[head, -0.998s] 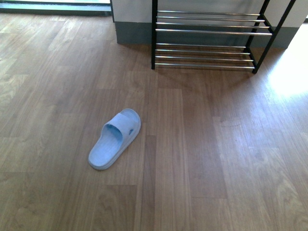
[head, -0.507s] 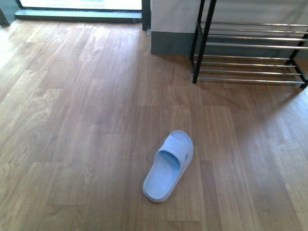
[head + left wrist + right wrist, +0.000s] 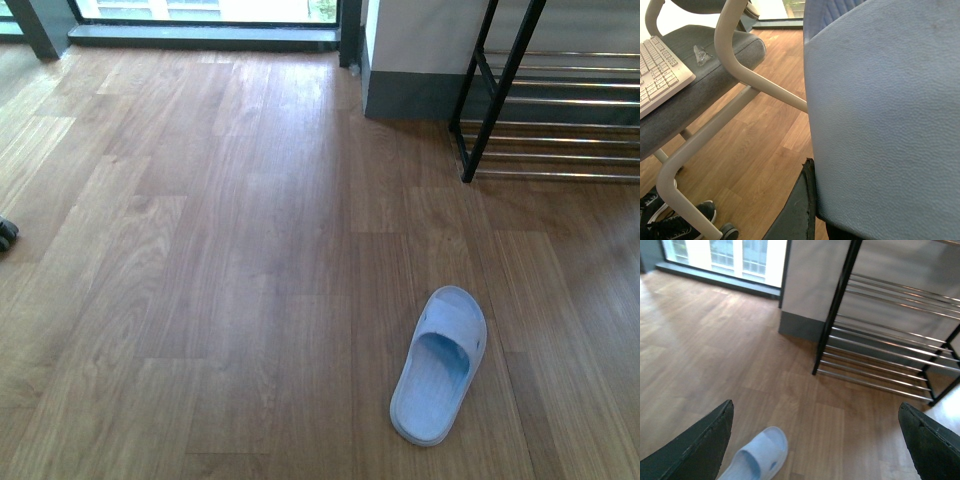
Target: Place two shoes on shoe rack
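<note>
Pale blue rubber, twice over: I counted one slide [image 3: 438,368] lying on the wood floor [image 3: 200,250], well apart from the single shoe rack [image 3: 545,120], and a second slide [image 3: 880,115] clamped in the left gripper [image 3: 809,202]. My right gripper [image 3: 817,442] hung spread wide, holding nothing.

Blue slide [image 3: 438,368] before shoe rack [image 3: 560,100]
</note>
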{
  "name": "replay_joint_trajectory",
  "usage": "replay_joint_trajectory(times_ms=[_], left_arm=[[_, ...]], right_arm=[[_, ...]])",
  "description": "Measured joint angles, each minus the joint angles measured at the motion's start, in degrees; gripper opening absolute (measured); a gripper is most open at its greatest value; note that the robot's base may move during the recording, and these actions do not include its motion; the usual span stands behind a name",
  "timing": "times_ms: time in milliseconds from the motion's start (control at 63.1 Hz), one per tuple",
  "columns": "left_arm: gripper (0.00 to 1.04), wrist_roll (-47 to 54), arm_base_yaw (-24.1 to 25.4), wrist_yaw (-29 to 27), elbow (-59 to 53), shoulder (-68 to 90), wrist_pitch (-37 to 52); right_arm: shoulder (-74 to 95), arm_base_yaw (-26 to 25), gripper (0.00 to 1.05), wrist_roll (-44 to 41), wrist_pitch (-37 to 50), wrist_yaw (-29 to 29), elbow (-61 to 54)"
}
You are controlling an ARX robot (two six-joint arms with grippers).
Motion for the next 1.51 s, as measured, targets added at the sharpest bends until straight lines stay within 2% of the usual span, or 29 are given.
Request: replay_joint_trajectory(times_ms=[158, 222, 285, 491, 808, 1236, 1505], left_arm=[[0.02, 0.0, 0.0, 0.0, 0.0, 0.0, 0.0], [0.02, 0.0, 0.0, 0.0, 0.0, 0.0, 0.0], [0.02, 0.0, 0.0, 0.0, 0.0, 0.0, 0.0], [0.02, 0.0, 0.0, 0.0, 0.0, 0.0, 0.0], [0.02, 0.0, 0.0, 0.0, 0.0, 0.0, 0.0], [0.02, 0.0, 0.0, 0.0, 0.0, 0.0, 0.0], [0.02, 0.0, 0.0, 0.0, 0.0, 0.0, 0.0]], right_arm=[[47.5, 4.5, 0.95, -2.4, 38.6, 9.5, 2.9], [63.7, 5.4, 0.95, -2.5, 48.3, 11.0, 7.0], [77.4, 6.4, 0.95, -2.3, 52.3, 12.0, 12.0], [108.6, 9.6, 0.95, -0.6, 49.7, 12.1, 25.3], [126.2, 12.6, 0.95, 2.6, 43.8, 11.5, 40.8], [139.6, 7.4, 0.95, 3.5, 41.1, 14.4, 58.2], [143.9, 5.6, 0.95, 3.3, 39.5, 16.0, 64.4]])
